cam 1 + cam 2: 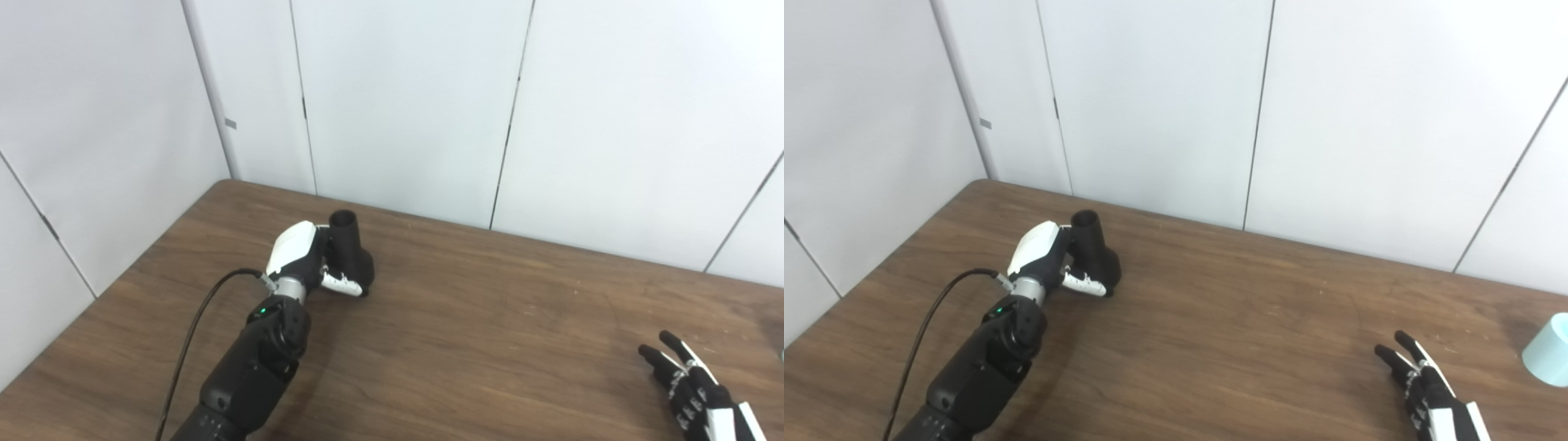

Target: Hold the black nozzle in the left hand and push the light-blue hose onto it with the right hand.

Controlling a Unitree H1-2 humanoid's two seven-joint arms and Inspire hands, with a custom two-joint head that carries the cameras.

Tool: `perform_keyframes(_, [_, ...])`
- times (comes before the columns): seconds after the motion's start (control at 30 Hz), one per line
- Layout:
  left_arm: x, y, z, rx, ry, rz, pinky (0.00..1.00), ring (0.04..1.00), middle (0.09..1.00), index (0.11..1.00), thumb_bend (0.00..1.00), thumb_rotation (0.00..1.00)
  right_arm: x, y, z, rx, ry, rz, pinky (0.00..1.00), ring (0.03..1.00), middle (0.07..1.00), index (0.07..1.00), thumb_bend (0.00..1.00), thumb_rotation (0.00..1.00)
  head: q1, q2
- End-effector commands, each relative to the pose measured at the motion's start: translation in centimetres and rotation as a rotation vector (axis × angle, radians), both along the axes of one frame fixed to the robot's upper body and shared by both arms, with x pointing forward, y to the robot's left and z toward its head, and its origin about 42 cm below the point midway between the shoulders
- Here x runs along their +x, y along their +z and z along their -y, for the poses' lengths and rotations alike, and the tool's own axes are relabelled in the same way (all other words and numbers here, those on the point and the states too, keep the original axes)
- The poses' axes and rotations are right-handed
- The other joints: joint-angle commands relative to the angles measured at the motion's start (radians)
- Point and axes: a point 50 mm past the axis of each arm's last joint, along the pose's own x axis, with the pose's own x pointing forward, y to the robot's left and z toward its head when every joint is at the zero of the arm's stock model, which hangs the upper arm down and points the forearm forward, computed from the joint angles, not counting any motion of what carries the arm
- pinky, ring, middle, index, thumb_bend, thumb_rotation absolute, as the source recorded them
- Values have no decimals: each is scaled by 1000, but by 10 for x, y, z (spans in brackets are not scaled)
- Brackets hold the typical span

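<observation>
Backdrop: white panelled walls meet in a corner at about 11 o'clock, behind your dark wood-grain counter [465,343].
Cable: a black cable [190,343] runs along the left forearm, at about 8 o'clock.
Left hand: your left hand [306,260] sits at about 9 o'clock, fingers wrapped around the lower body of the black nozzle [349,245]; you are grasping it.
Nozzle position: it stands on the counter with its open round mouth pointing up and slightly away from you, its wider base touching or just above the wood; I cannot tell which.
Nozzle handling: judging by its look, it is rigid moulded plastic, light and fairly smooth, so it could twist in your grip when pushed on. Hold it low on the thick body, as you do now, and leave the narrow neck bare for the hose.
Right hand: your right hand [1433,398] lies low at about 5 o'clock, fingers spread and holding nothing.
Hose: the light-blue hose [1546,349] shows only as a pale cylinder end at the right eye view's edge, about 4 o'clock, beyond your right hand and well apart from the nozzle.
Hose handling: it is probably light and somewhat flexible, though too little shows to be sure. Take it close behind its open end so it does not buckle as you press.
Stage: nozzle secured; hose not yet picked up.
</observation>
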Motion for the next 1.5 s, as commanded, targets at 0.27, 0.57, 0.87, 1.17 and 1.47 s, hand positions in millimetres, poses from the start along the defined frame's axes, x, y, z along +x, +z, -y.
perform_keyframes(0.27, [-22,6,35,39,-155,8,1000,679,510,473,522,0,-3,6,-20,20,19,-27,980,912,819,904,664,955,-66,25])
perform_keyframes(0.57, [-52,-11,73,14,-268,-20,1000,686,518,469,521,0,-4,13,-28,26,15,-17,975,911,817,907,676,964,-106,42])
perform_keyframes(0.87, [-69,-21,101,28,-322,28,1000,666,521,467,520,0,-2,17,-32,17,14,-6,972,922,817,909,675,975,-153,59])
perform_keyframes(1.17, [-89,-27,131,-11,-393,-3,1000,655,518,469,521,0,-3,28,-39,39,6,-8,1000,935,819,915,673,977,-215,85])
perform_keyframes(1.47, [-109,-30,152,-73,-462,-91,1000,681,525,467,519,0,-6,35,-50,51,-8,-15,1000,940,819,923,661,979,-261,117])
